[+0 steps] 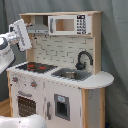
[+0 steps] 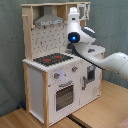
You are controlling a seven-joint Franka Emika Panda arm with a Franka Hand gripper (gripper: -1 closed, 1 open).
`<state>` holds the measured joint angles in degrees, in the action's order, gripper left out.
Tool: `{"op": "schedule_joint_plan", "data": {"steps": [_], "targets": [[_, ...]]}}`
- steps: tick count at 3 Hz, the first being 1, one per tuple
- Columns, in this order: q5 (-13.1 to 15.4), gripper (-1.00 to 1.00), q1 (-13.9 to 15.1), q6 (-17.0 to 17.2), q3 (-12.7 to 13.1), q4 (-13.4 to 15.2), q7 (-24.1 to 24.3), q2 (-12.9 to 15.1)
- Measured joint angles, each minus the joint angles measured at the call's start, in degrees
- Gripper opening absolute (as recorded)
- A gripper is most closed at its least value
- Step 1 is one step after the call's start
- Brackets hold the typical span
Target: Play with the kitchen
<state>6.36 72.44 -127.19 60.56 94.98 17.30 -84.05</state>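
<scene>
The kitchen (image 1: 60, 95) is a white and light-wood toy set with a black-red hob (image 1: 35, 66), a sink (image 1: 70, 75), a black faucet (image 1: 83, 59), a grey hood (image 1: 38, 28), a microwave cupboard (image 1: 67, 24) and an oven door (image 1: 22, 106). In the first exterior view my gripper (image 1: 22, 31) hangs in the air at the kitchen's left end, level with the hood and above the hob. In the second exterior view the gripper (image 2: 74, 13) points roughly level in front of the upper shelf, with a blue light on the wrist (image 2: 74, 36). Nothing shows in its grasp.
In the second exterior view the kitchen (image 2: 50, 80) stands on a wooden floor (image 2: 95, 112), and my white arm (image 2: 112, 60) reaches in from the second exterior view's right across the counter. A grey curtain (image 1: 115, 50) hangs behind.
</scene>
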Motion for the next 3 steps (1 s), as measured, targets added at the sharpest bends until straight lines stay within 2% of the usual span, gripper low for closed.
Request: {"op": "schedule_joint_plan", "data": {"steps": [1, 2, 3], "targets": [[-0.1, 1.00, 3.4, 2.4, 0.0, -4.8, 0.5, 1.4], [-0.2, 1.00, 4.1, 2.8, 0.0, -5.8, 0.5, 1.7], [-0.3, -1.00, 4.8, 3.2, 0.0, -6.8, 0.5, 2.0]]}}
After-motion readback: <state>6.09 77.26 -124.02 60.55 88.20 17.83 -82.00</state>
